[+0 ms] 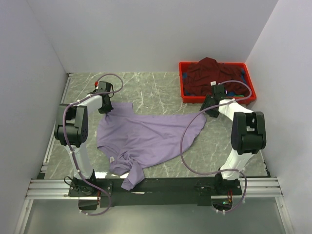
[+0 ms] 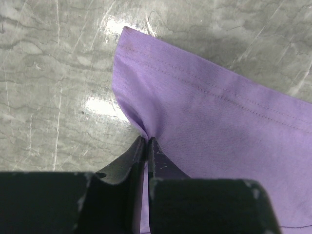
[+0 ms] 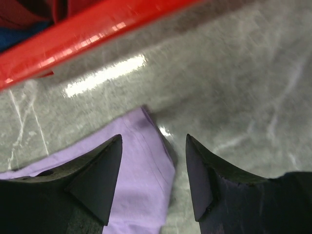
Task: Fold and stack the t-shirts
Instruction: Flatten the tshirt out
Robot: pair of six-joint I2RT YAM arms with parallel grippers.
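The left claw [image 2: 146, 146] is pinched tight on an edge of the purple shirt [image 1: 151, 139], which spreads over the bench [image 1: 161, 83] from there across to the right claw [image 3: 153, 141]. The right claw stands open over the shirt's corner. Just beyond it, the maroon shirt [image 1: 209, 73] lies heaped in the red crate [image 1: 182, 80].

lavender t-shirt [image 1: 146, 139] | maroon t-shirt [image 1: 207, 73] | red crate [image 1: 182, 83] | grey table [image 1: 146, 87], pale marble veining
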